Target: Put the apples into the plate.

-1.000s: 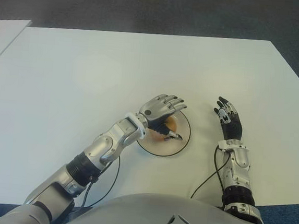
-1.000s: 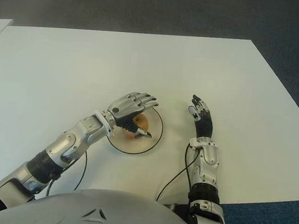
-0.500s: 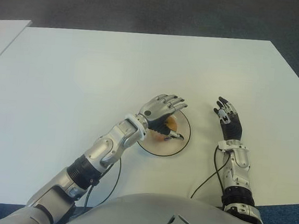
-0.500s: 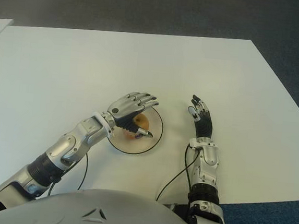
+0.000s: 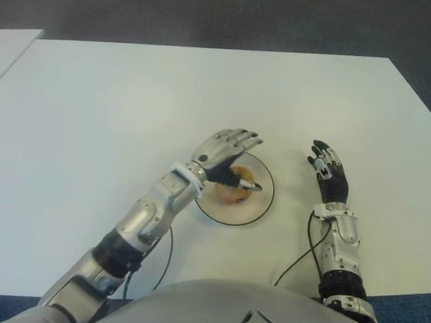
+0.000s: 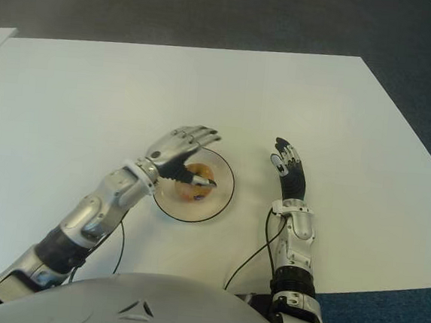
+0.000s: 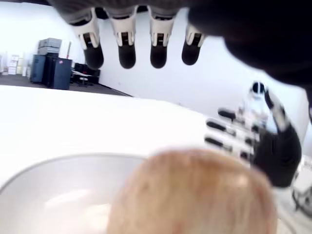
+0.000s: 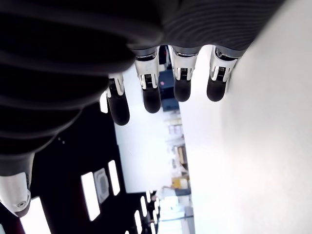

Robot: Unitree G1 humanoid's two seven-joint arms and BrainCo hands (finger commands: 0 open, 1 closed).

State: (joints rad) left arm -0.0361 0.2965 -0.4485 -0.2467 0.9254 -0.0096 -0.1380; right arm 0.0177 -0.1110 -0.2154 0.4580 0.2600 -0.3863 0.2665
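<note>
I saw the apple (image 5: 235,193) sitting in the plate (image 5: 260,208), left hand (image 5: 224,153) above it with fingers spread, right hand (image 5: 330,176) beside the plate, fingers extended, empty.

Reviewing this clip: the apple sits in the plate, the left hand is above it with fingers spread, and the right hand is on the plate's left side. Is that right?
Not quite. The right hand shows on the plate's right side, not its left, as the left eye view shows. The rest holds: the apple sits in the plate, and the left hand is above it with fingers spread.
</note>
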